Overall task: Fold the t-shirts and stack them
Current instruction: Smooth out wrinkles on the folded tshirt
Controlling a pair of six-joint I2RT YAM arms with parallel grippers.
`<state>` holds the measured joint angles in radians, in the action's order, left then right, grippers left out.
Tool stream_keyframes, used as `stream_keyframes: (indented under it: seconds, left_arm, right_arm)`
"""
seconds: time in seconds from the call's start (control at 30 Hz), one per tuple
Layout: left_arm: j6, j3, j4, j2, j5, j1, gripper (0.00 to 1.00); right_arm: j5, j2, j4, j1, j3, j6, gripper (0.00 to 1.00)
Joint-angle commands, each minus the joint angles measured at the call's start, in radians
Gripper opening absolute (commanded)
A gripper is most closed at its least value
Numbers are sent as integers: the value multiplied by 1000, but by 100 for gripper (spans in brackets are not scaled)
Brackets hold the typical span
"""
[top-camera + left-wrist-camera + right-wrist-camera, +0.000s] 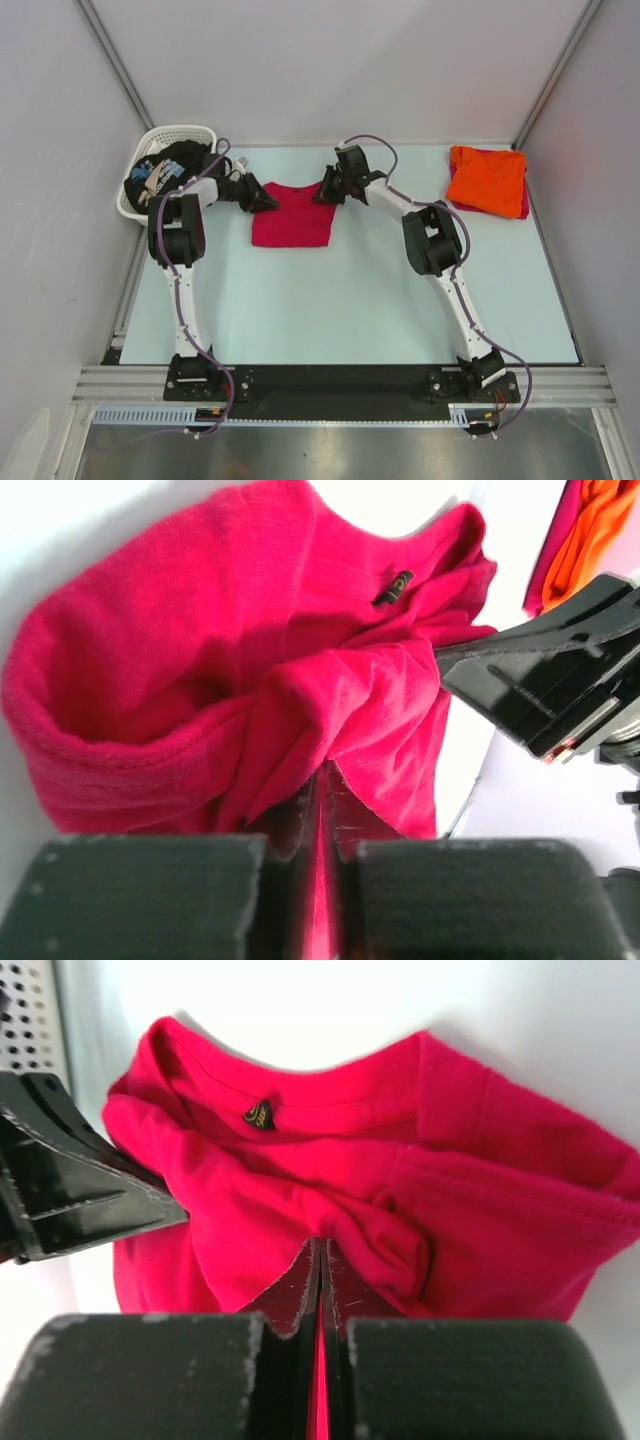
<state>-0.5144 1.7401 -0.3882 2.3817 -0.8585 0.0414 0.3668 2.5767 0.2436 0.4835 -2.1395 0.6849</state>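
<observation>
The crimson-red t-shirt (290, 218) lies part-folded at the back middle of the table, bunched along its far edge. My left gripper (263, 197) holds its far left corner and my right gripper (326, 190) its far right corner. In the left wrist view the left gripper (325, 772) is shut, with the red t-shirt (200, 660) pinched between the fingers. The right gripper (322, 1246) is likewise shut on a fold of the red t-shirt (480, 1160). A folded orange t-shirt (487, 178) sits at the back right. The black printed t-shirt (165, 172) fills the basket.
The white lattice basket (137, 165) stands at the back left corner, close to the left arm's elbow. A red cloth edge (524, 205) shows under the orange t-shirt. Grey walls enclose the table on three sides.
</observation>
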Motion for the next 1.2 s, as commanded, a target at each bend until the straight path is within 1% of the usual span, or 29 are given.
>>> stream_keyframes:
  seconds: [0.0, 0.03, 0.07, 0.1, 0.13, 0.17, 0.23, 0.27, 0.3, 0.33, 0.37, 0.4, 0.43, 0.47, 0.5, 0.57, 0.6, 0.7, 0.77, 0.83, 0.87, 0.9, 0.93, 1.0, 1.03, 1.07, 1.1, 1.17]
  left_arm:
    - [83, -28, 0, -151, -11, 6, 44]
    - [108, -31, 0, -189, -13, 6, 55]
    - [119, -37, -8, -270, -1, 8, 90]
    - [131, -54, -12, -307, 7, 9, 99]
    - [137, -62, -17, -343, 4, 12, 99]
    - [136, -73, -27, -396, 3, 18, 100]
    - [114, -132, -26, -459, -23, 29, 100]
    - [111, -158, -18, -478, -17, 37, 100]
    - [123, -204, -34, -493, -10, 40, 100]
    - [129, -233, -47, -521, 1, 40, 100]
    - [140, -263, -63, -532, 15, 44, 100]
    - [167, -307, -87, -539, 36, 45, 99]
    - [180, -332, -115, -555, 50, 46, 98]
    - [195, -352, -132, -559, 77, 46, 94]
    - [207, -390, -149, -567, 104, 46, 92]
    - [221, -434, -167, -588, 113, 46, 91]
    - [218, -467, -175, -595, 149, 46, 90]
    - [220, -513, -178, -607, 138, 41, 90]
    - [214, -501, -156, -625, 115, 22, 91]
    - [214, -467, -155, -648, 95, -20, 93]
    - [215, -423, -156, -653, 89, -32, 94]
    - [212, -404, -159, -651, 81, -32, 94]
    - [208, -386, -159, -645, 79, -84, 94]
    - [198, -346, -166, -622, 76, -109, 94]
    - [197, -338, -164, -612, 75, -138, 95]
    - [197, -330, -166, -604, 75, -152, 95]
    - [195, -330, -164, -592, 75, -166, 95]
    - [198, -343, -163, -584, 75, -204, 95]
  right_arm:
    - [-71, -134, 71, -3, 1, -80, 0]
    - [-75, -166, 75, -3, 3, -90, 0]
    - [-77, -218, 82, -11, 0, -97, 0]
    - [-66, -246, 98, -17, 0, -102, 3]
    - [-45, -266, 111, -29, 4, -101, 6]
    - [18, -301, 121, -57, 10, -94, 10]
    - [85, -340, 145, -88, 61, -62, 25]
    - [154, -396, 128, -101, 169, -48, 30]
    - [175, -423, 93, -124, 229, -35, 44]
    - [196, -450, 74, -134, 287, -21, 45]
    - [225, -470, 74, -144, 393, -22, 45]
    - [233, -504, 68, -155, 439, -28, 47]
    - [247, -513, 83, -161, 479, -39, 47]
    - [257, -523, 91, -166, 513, -42, 48]
    - [270, -533, 79, -172, 585, -39, 48]
    - [299, -536, 95, -172, 628, -30, 49]
    - [317, -529, 95, -171, 662, -27, 50]
    - [324, -526, 134, -171, 697, -45, 50]
    - [262, -559, 166, -183, 711, -71, 50]
    - [115, -622, 219, -197, 690, -103, 50]
    - [48, -653, 285, -197, 676, -160, 50]
    - [-115, -680, 322, -197, 641, -185, 50]
    - [-191, -738, 341, -198, 635, -214, 50]
    - [-334, -783, 390, -206, 613, -284, 50]
    - [-430, -818, 395, -213, 606, -307, 52]
    - [-475, -825, 422, -244, 601, -317, 68]
    - [-515, -829, 431, -264, 599, -335, 79]
    - [-508, -823, 472, -339, 590, -340, 91]
